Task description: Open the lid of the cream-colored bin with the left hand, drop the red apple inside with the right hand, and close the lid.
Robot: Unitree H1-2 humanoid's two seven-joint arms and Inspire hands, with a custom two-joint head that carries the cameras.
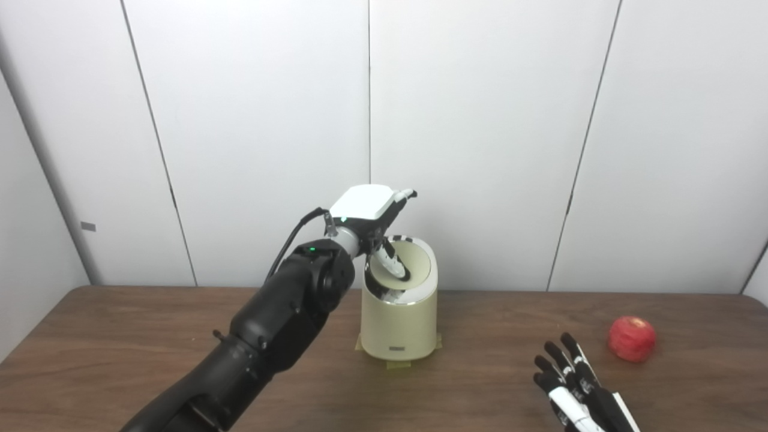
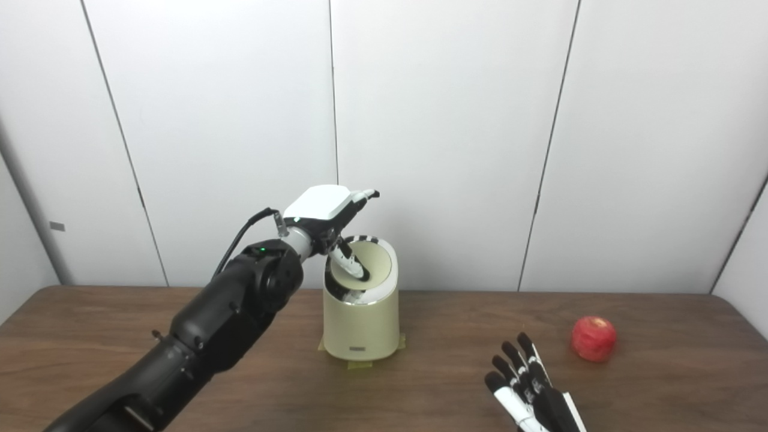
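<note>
The cream-colored bin (image 1: 399, 324) stands mid-table near the back edge. Its round lid (image 1: 416, 259) is tilted, and dark reflections show on the shiny rim around it. My left hand (image 1: 369, 211) is above the bin, thumb pointing down onto the lid and fingers stretched out above it. The red apple (image 1: 631, 339) rests on the table at the far right. My right hand (image 1: 570, 384) lies low at the bottom right, fingers spread and holding nothing, a short way left of and nearer than the apple.
The brown wooden table (image 1: 120, 336) runs up to white wall panels behind the bin. Strips of tape (image 1: 396, 363) show under the bin's base. My left forearm (image 1: 270, 324) crosses the table's left half.
</note>
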